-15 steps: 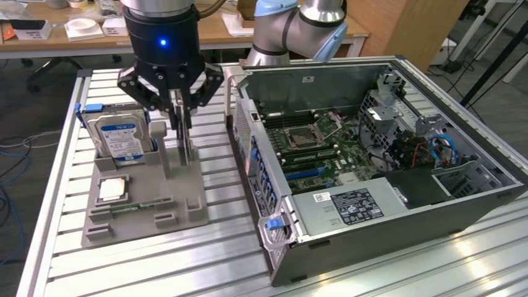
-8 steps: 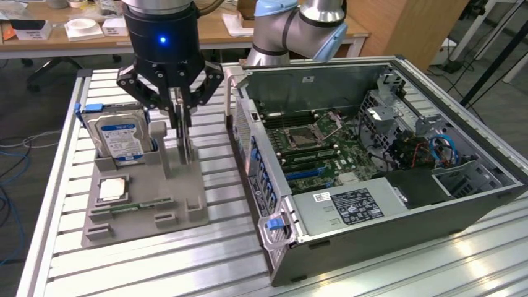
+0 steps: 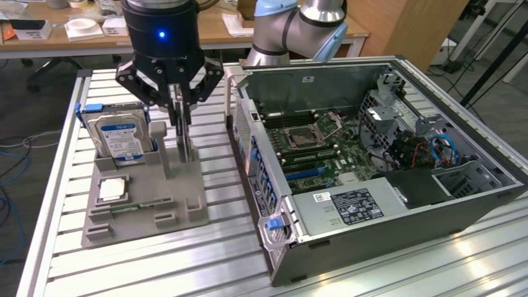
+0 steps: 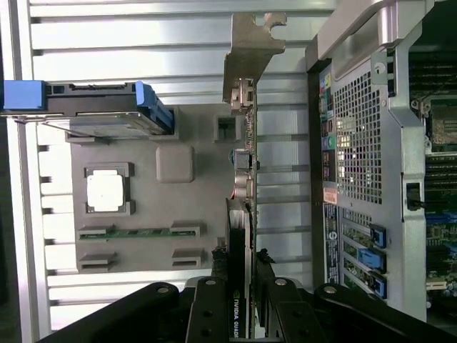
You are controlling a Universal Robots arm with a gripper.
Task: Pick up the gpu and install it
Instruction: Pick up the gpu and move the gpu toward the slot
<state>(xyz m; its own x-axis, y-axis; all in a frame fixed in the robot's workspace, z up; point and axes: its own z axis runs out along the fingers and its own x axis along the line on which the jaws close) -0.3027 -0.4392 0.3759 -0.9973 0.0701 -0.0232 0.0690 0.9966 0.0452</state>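
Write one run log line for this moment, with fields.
gripper: shut on gpu | gpu: on edge, at gray holder | computer case: open

Slatted aluminium table (image 3: pixel 148 272); wooden desk (image 3: pixel 210 34) behind, white boxes (image 3: pixel 85 29) on it; cables (image 3: pixel 12 147) on dark floor (image 3: pixel 29 108).

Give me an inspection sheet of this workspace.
Surface: slatted metal table, with a grey fixture tray on it.
Job's things: gpu upright on edge at the tray; open computer case beside it.
Clutter: hard drive, CPU and memory stick in the tray.
Claw: shut on the gpu's two faces.
Cables: blue and red cables inside the case.
Surroundings: wooden desk behind.
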